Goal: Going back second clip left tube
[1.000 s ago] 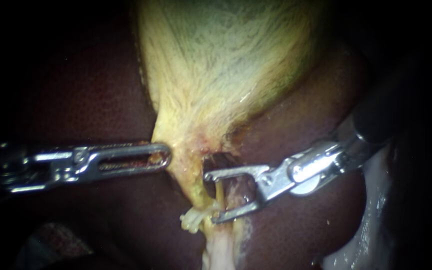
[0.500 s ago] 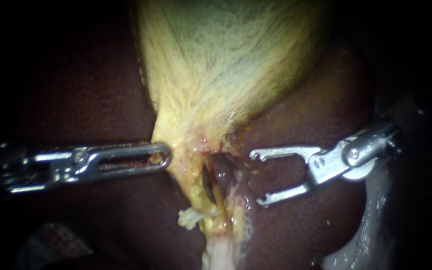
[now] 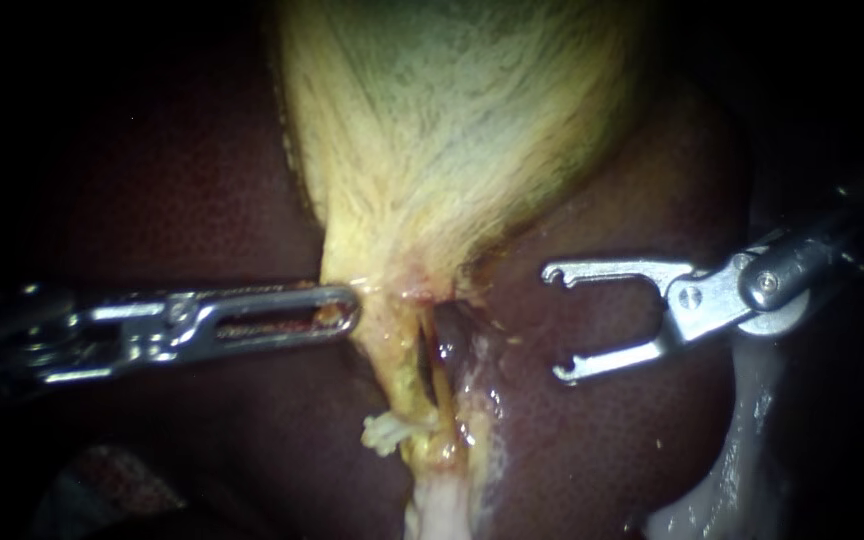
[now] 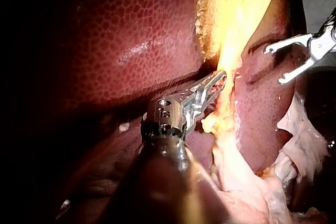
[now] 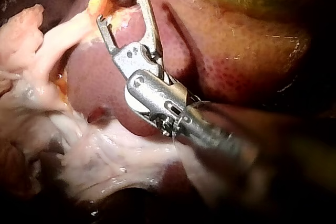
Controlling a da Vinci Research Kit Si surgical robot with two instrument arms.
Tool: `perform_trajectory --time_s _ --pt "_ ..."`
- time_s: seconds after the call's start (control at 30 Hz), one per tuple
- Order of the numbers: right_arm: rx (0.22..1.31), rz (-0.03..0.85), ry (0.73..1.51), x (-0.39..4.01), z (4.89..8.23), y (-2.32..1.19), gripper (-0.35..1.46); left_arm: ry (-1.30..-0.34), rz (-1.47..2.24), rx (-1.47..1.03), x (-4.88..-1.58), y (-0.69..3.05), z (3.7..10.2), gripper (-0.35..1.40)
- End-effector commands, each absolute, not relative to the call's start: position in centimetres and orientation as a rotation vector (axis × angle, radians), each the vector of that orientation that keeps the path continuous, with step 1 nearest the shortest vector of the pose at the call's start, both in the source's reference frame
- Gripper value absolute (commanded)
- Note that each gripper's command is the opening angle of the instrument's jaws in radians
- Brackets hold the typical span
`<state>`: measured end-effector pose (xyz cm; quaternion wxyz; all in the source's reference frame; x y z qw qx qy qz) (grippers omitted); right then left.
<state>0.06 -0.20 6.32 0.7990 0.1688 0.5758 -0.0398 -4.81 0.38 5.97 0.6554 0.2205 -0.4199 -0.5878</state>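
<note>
The yellow gallbladder (image 3: 452,130) narrows down to a neck over the dark red liver (image 3: 182,180). Below the neck a thin yellowish tube (image 3: 432,378) runs beside a dark slit; I cannot make out a clip on it. My left instrument (image 3: 350,306) comes in level, its slotted jaws shut on the edge of the gallbladder neck; the left wrist view shows the same hold (image 4: 216,81). My right instrument (image 3: 556,323) hangs to the right of the tubes over the liver, its hooked jaws open and empty, also visible in its own view (image 5: 119,8) and as the other instrument (image 4: 283,59).
A small white tuft of tissue (image 3: 384,432) sticks out beside the tube's lower end. Pale fatty tissue (image 3: 437,505) continues downward. Whitish wet tissue (image 3: 742,440) lies under the right shaft, and spreads widely in the right wrist view (image 5: 89,145).
My right instrument has drawn back to the right, off the tubes, jaws open throughout. My left instrument has shifted slightly right with the gallbladder neck in its hold.
</note>
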Motion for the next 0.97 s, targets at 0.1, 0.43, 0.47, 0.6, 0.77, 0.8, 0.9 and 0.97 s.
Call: perform_trajectory --time_s 0.1,0.43,0.47,0.6,0.77,0.8,0.9,0.97 --pt "0.363 -0.086 1.236 0.05 6.33 -0.2 0.6 -0.951 -1.334 0.5 -4.89 0.38 6.02 -0.35" --pt "0.363 -0.086 1.236 0.04 6.33 -0.2 0.6 -0.949 -1.331 0.499 -5.01 0.37 6.15 -0.35" --pt "0.363 -0.086 1.236 0.04 6.33 -0.2 0.6 -0.949 -1.33 0.499 -5.02 0.37 6.16 -0.35" --pt "0.363 -0.086 1.236 0.03 6.33 -0.2 0.6 -0.95 -1.33 0.5 -5.02 0.38 6.17 -0.35" --pt "0.363 -0.086 1.236 0.03 6.32 -0.21 0.6 -0.95 -1.33 0.5 -5.02 0.38 6.17 -0.35" --pt "0.363 -0.087 1.236 0.03 6.32 -0.21 0.6 -0.95 -1.33 0.5 -5.02 0.38 6.17 -0.35" --pt "0.363 -0.086 1.236 0.03 6.32 -0.21 0.6 -0.95 -1.33 0.5 -5.02 0.38 6.17 -0.35" --pt "0.363 -0.086 1.236 0.03 6.32 -0.21 0.6 -0.95 -1.33 0.5 -5.02 0.39 6.18 -0.35"
